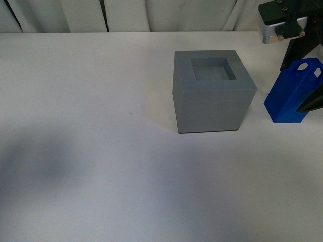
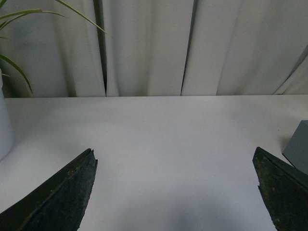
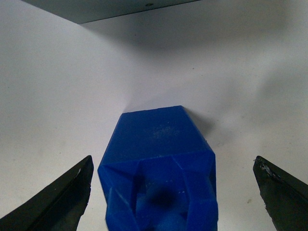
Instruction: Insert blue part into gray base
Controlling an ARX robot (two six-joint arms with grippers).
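Note:
The gray base [image 1: 214, 91] stands on the white table [image 1: 75, 126] right of centre, its square recess facing up and empty. The blue part [image 1: 292, 93] stands upright to its right, a small gap away, tabs on top. My right gripper [image 1: 293, 89] is open and hangs over the blue part, one finger on each side, not touching. In the right wrist view the blue part [image 3: 161, 159] sits between the wide-spread fingers of my right gripper [image 3: 173, 159], with the base's lower edge [image 3: 110, 9] beyond. My left gripper [image 2: 174, 151] is open and empty over bare table; a corner of the base [image 2: 298, 147] shows beside one finger.
White curtains [image 2: 144, 48] hang behind the table's far edge. A plant's leaves [image 2: 14, 19] and a white pot [image 2: 4, 125] show in the left wrist view. My left arm is out of the front view.

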